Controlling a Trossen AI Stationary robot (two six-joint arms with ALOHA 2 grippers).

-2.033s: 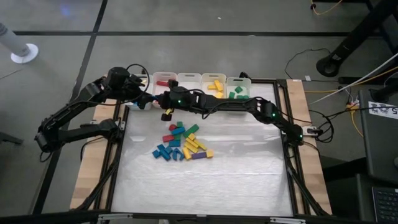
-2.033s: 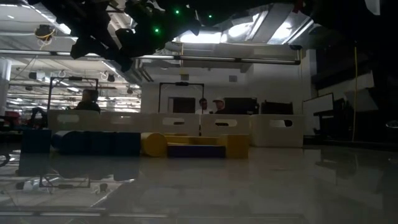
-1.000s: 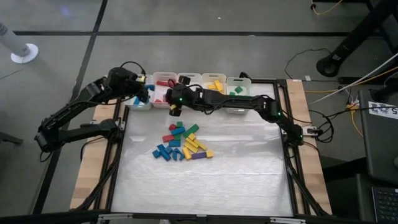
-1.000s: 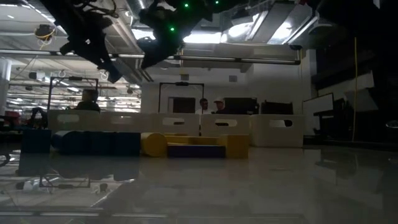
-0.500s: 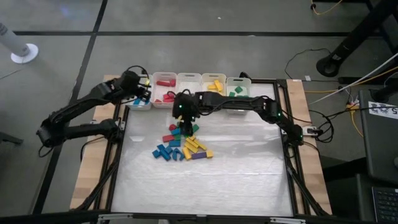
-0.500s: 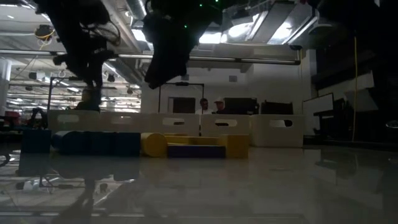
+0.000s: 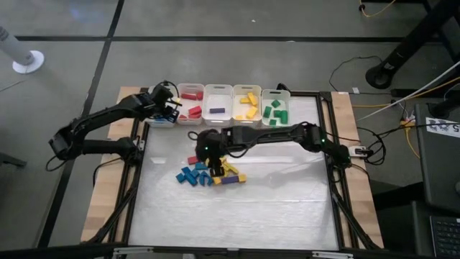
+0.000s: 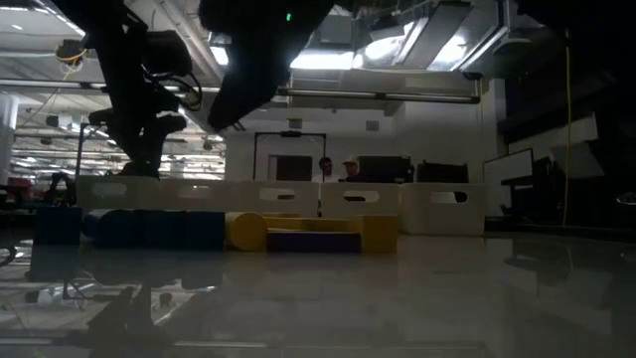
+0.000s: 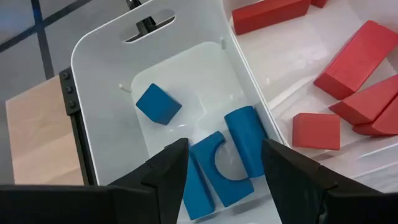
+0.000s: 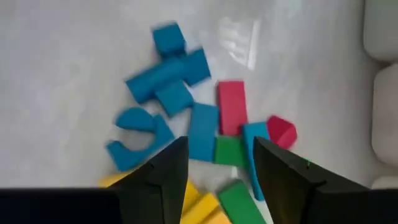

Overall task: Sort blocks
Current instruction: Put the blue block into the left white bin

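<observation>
High view: the left gripper (image 7: pixel 168 106) is seen in the upper left of the frame, above the leftmost of five white bins (image 7: pixel 218 92) lined along the far edge of the white table (image 7: pixel 273 208). The right gripper (image 7: pixel 213 167) is placed near the centre of the frame, over the pile of loose blocks (image 7: pixel 192 175) on the table.

In the left wrist view, the left gripper's fingers (image 9: pixel 166 168) are shown apart, with nothing between them. Below them, in the lower centre of that frame, a blue arch (image 9: pixel 217 169) and a blue bar (image 9: pixel 244 139) lie touching on the bin floor, and a blue cube (image 9: pixel 158 104) sits apart from them towards the upper left. The neighbouring bin at the right of that frame holds red blocks (image 9: pixel 354 59).

In the right wrist view, the right gripper's fingers (image 10: pixel 165 167) are also shown apart and empty. Between and beyond them a blue bar (image 10: pixel 203 130), a green block (image 10: pixel 229 150) and a red bar (image 10: pixel 231 114) lie touching one another. More blue pieces are spread towards the upper left of that frame, a blue arch (image 10: pixel 138 126) at the left, and yellow blocks (image 10: pixel 200 206) at the bottom.

In the high view, the other bins are seen holding red, purple, yellow and green blocks, in that order from left to right.

In the low view, both arms appear only as dark shapes at the top left, with a row of blocks (image 8: pixel 149 229) standing before the bins.
</observation>
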